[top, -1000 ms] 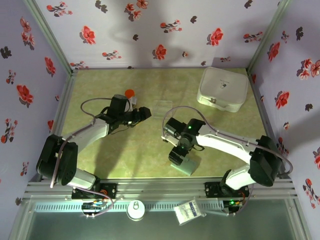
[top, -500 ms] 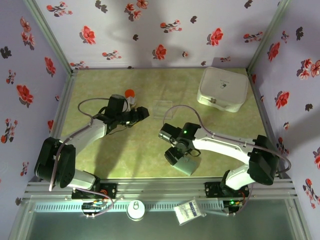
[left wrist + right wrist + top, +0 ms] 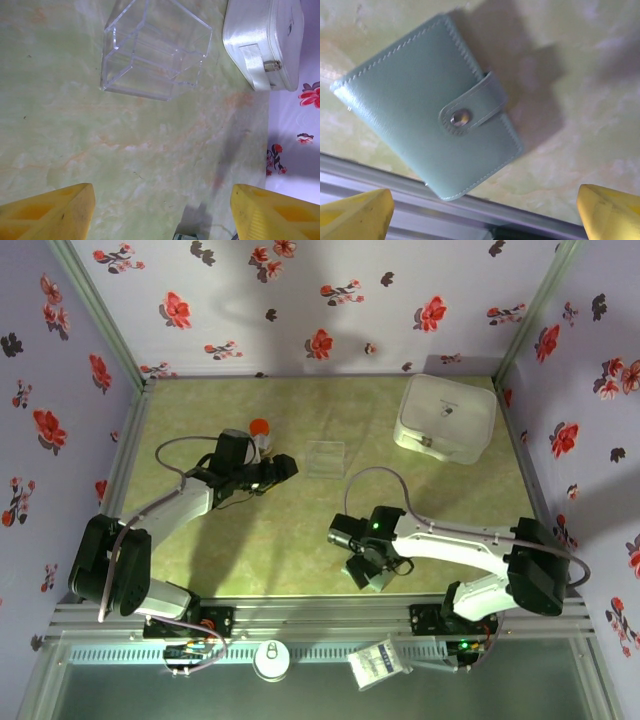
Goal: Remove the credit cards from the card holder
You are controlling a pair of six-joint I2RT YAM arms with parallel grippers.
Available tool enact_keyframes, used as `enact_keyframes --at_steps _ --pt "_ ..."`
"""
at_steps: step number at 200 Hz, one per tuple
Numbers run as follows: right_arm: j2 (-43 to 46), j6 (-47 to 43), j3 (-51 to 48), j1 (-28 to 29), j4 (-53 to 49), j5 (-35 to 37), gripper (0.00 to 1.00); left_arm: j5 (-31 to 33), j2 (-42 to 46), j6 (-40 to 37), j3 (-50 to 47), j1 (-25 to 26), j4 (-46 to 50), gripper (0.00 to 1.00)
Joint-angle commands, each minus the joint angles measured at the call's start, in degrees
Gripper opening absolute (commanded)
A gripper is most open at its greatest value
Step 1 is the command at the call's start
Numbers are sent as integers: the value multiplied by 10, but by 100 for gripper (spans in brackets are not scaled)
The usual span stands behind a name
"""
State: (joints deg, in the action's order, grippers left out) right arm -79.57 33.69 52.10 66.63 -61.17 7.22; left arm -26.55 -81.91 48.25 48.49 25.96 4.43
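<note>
The card holder (image 3: 427, 115) is a grey-blue wallet lying flat and folded closed, its strap snapped down over the front panel. It rests at the table's near edge, right by the metal rail. The credit cards are hidden inside it. My right gripper (image 3: 485, 215) hovers open above the holder, a yellow fingertip at each lower corner, touching nothing. In the top view the right gripper (image 3: 362, 565) covers most of the card holder (image 3: 378, 582). My left gripper (image 3: 285, 468) hangs open over bare table at the left-centre, and the left wrist view shows its yellow fingers (image 3: 50, 212) wide apart.
A clear plastic box (image 3: 325, 457) stands mid-table, just ahead of the left gripper (image 3: 162, 215). A large white lidded container (image 3: 446, 418) sits at the back right. An orange-capped bottle (image 3: 260, 428) stands beside the left arm. The metal front rail (image 3: 420, 200) runs right under the holder.
My right gripper has moved toward the near edge and now sits over the card holder. The left arm has shifted only slightly.
</note>
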Motion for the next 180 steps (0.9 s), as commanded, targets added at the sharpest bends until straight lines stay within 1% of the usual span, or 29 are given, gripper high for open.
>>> enact_keyframes --at_steps 1,12,17,39,67,75,115,180 --pt "-20 8 -11 16 19 -28 96 -2 -7 -12 13 -4 8 72" --pt "-35 -2 -10 23 28 -25 97 -2 -9 -12 13 -5 7 72" --pt "-40 -5 -8 26 31 -20 99 -1 -10 -12 13 -5 7 72" --pt "-62 -20 -13 30 56 -23 99 -1 -9 -9 13 -5 4 72" --pt "-80 -14 -9 29 53 26 99 -1 -6 -9 13 -5 6 73" --pt "-84 -15 -10 27 55 30 99 -1 -7 -9 13 -4 6 73" --pt "-103 -27 -18 -2 87 -1 99 -1 -11 -7 14 -5 5 73" --pt "-102 -41 -37 -77 146 -39 99 1 -8 -5 15 -5 5 73"
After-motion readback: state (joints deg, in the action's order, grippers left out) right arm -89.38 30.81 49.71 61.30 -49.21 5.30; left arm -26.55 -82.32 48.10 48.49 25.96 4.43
